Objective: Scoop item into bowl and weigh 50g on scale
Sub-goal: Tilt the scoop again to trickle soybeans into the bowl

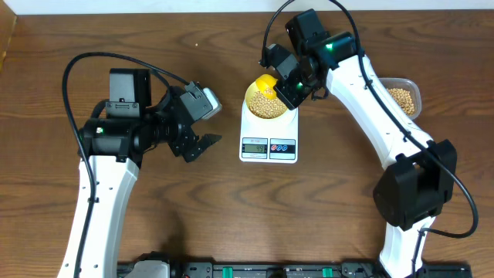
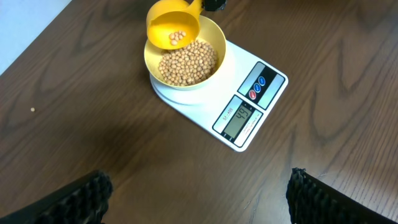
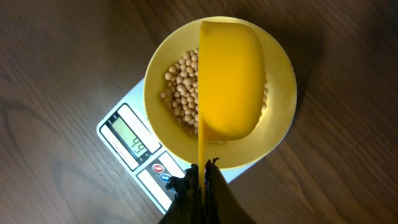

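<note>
You're topping up: right claw (image 3: 203, 173) pinches the scoop (image 3: 230, 81) over the bowl (image 3: 283, 93), so tip beans (image 3: 180, 87) singly as the scale (image 3: 134, 140) nears fifty.

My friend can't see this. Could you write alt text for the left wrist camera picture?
A yellow scoop holding a few beans is tilted over a bowl of beans on a white scale, on a wooden table. The open left gripper shows as dark fingertips in the bottom corners.
</note>
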`<state>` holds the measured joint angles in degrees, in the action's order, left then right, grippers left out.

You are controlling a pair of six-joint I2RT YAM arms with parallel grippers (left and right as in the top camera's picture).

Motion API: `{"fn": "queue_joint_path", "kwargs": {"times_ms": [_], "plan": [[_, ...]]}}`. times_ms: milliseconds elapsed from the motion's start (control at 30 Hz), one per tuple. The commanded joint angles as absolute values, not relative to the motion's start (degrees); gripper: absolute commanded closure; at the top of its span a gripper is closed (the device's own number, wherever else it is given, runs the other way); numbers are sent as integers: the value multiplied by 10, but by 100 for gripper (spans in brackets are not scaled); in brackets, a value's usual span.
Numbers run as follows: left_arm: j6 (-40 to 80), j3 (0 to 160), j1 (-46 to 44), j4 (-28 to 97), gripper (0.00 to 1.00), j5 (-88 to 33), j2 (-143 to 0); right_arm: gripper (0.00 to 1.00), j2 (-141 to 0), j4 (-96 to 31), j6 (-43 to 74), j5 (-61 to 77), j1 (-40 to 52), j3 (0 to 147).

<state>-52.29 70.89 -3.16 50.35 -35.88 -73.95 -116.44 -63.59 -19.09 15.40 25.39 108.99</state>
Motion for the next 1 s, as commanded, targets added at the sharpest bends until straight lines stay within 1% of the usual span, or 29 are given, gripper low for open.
{"fn": "queue_joint_path", "kwargs": {"times_ms": [0,267,467,967], "plan": [[-517,705,-29,505,8,-366,-744,99,-1146,-636,-200,154,255,1095],[-517,705,-29,505,8,-366,-744,99,-1146,-636,-200,148,260,1095],[-517,705,-29,505,8,-366,-744,99,-1146,-634,-200,112,260,1095],[-517,705,-29,505,8,-366,-744,99,-1146,-627,-224,109,262,1095]]}}
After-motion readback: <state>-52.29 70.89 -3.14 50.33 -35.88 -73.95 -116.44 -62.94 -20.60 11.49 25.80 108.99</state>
